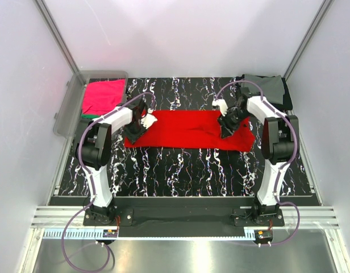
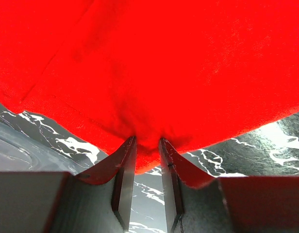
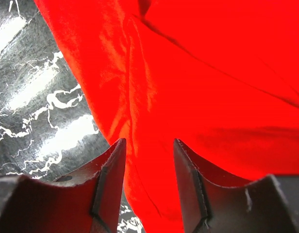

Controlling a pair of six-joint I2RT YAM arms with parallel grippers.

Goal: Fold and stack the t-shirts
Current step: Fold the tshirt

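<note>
Top view looks down from above and behind — wrist views, close up, share the red t-shirt (image 1: pixel 189 129).

Black marbled table (image 1: pixel 180 170) bears a red t-shirt (image 1: pixel 186 128); dark shirts (image 1: pixel 271 86) far right.

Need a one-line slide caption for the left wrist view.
Left gripper pinching an edge of the red t-shirt above the black marbled table.

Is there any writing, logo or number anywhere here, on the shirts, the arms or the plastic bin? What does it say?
No text can be read in any view.
The red t-shirt, pink t-shirt, grey t-shirt and clear bin show no print or label.
The small boards by the arm bases are too small to read.
</note>
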